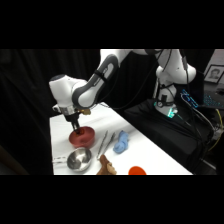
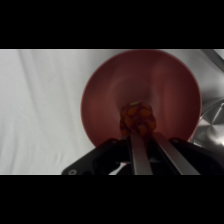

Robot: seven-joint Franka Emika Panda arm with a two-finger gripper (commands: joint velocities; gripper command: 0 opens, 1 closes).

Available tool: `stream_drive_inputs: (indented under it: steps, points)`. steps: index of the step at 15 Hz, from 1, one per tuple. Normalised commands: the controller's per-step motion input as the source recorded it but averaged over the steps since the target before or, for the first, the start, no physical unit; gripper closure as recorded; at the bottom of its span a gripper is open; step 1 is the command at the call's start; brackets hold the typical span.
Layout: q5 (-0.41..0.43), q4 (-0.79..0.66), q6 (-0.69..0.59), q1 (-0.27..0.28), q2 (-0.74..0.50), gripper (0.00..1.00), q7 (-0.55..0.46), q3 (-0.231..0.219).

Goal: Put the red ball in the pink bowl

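claw (image 2: pixel 137 131) gripping red ball (image 2: pixel 136 116), inside pink bowl (image 2: pixel 100 90) rim (centred)

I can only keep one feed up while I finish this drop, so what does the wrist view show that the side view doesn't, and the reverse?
Only the wrist view shows the red ball, held at the fingertips of the tool over the bowl's inside. Only the side view shows the blue cloth, a brown object, a larger orange round object at the table's near edge, and the arm's base. Both show the pink bowl, metal bowl, tongs and white table.
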Motion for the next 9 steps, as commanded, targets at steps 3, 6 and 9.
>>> stream_drive_inputs:
  steps: [3,6,9]
  points:
    - [0.084,0.26,0.02,-0.074,0.20,0.98,-0.03,0.055]
    - [0.101,0.26,-0.02,-0.079,0.17,0.66,-0.03,0.067]
    - [0.094,0.26,-0.11,-0.073,0.14,0.58,-0.05,0.069]
